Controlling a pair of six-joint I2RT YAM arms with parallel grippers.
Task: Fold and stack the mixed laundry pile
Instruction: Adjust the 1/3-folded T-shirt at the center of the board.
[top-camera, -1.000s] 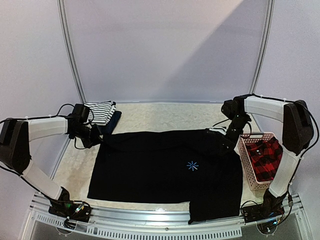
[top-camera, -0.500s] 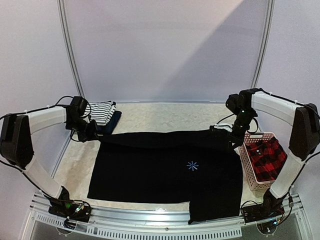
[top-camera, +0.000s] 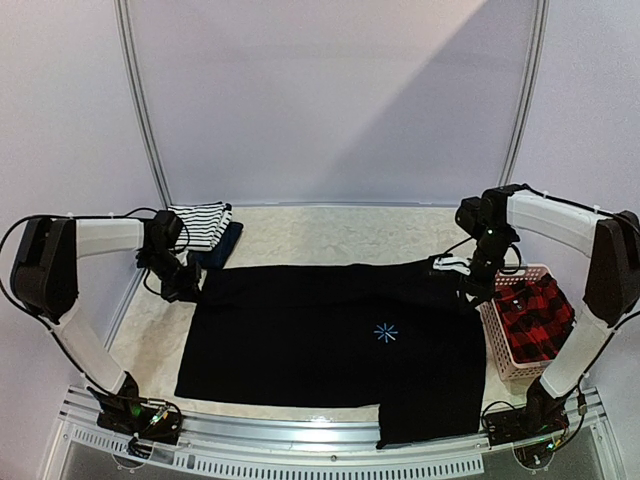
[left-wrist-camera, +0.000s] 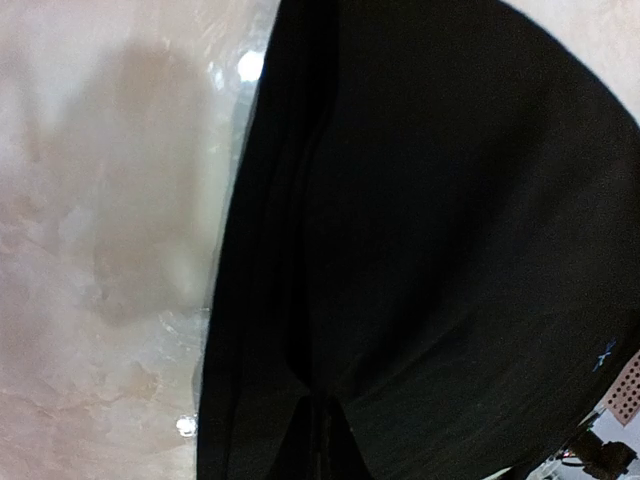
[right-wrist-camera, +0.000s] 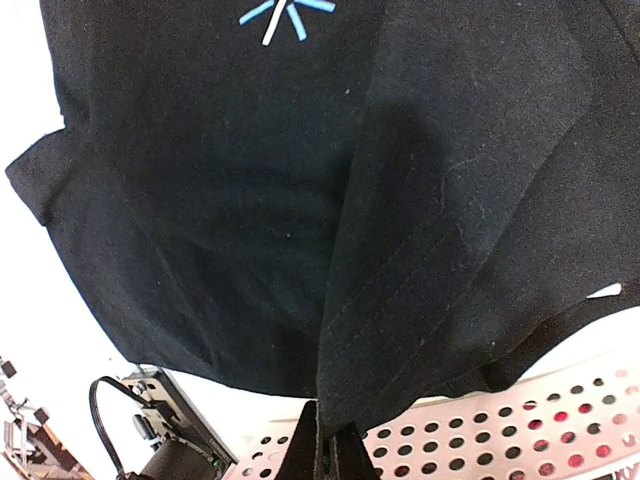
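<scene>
The large black shirt (top-camera: 330, 335) with a small blue star mark (top-camera: 384, 331) lies spread across the table. My left gripper (top-camera: 183, 287) is shut on its far left corner, and the left wrist view shows the cloth (left-wrist-camera: 430, 250) pinched between the fingers. My right gripper (top-camera: 468, 284) is shut on its far right corner; the right wrist view shows the shirt's hem (right-wrist-camera: 400, 300) clamped, with the star (right-wrist-camera: 285, 15) beyond. The striped tank top (top-camera: 203, 222) lies folded on a navy piece (top-camera: 226, 246) at the back left. The red-black plaid shirt (top-camera: 532, 312) lies in the basket.
The pink slotted basket (top-camera: 497, 335) stands at the right table edge, close beside my right gripper, and shows in the right wrist view (right-wrist-camera: 500, 430). The shirt's near right part hangs over the table's front edge (top-camera: 300, 425).
The left gripper has lowered toward the table and the right has risen slightly with the shirt's far corners; the lifted far edge now lies flatter. The left gripper moved slightly nearer and the right slightly outward.
</scene>
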